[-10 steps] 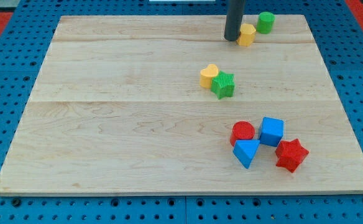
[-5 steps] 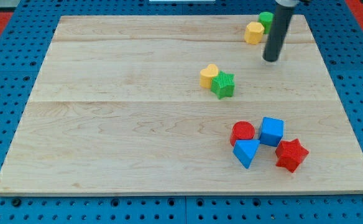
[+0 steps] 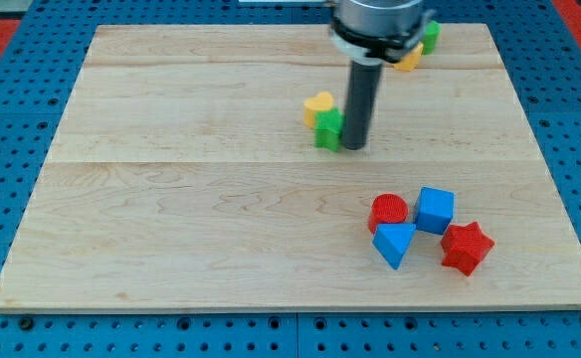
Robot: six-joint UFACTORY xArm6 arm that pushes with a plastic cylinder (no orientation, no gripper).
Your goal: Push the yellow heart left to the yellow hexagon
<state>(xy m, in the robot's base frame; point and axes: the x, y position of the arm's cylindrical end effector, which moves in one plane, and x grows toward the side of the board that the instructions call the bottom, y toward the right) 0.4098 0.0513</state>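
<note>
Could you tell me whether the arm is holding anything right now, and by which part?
Nothing is held. My tip presses the green block's right side, beside the yellow heart.

My tip [image 3: 354,146] is sitting against the right side of the green block [image 3: 327,129], which is touching the yellow heart [image 3: 319,104] at its upper left. Board [image 3: 171,149] to the left of both is lying open. Arm is partly hiding the yellow hexagon [image 3: 409,61] and green cylinder [image 3: 431,33] at top. Red cylinder [image 3: 388,211], blue cube [image 3: 435,209], blue triangle [image 3: 396,243] and red star [image 3: 466,248] are crowding the lower right.

Yellow heart [image 3: 319,104] lies mid-board; yellow hexagon [image 3: 408,61] sits near the view's top.
</note>
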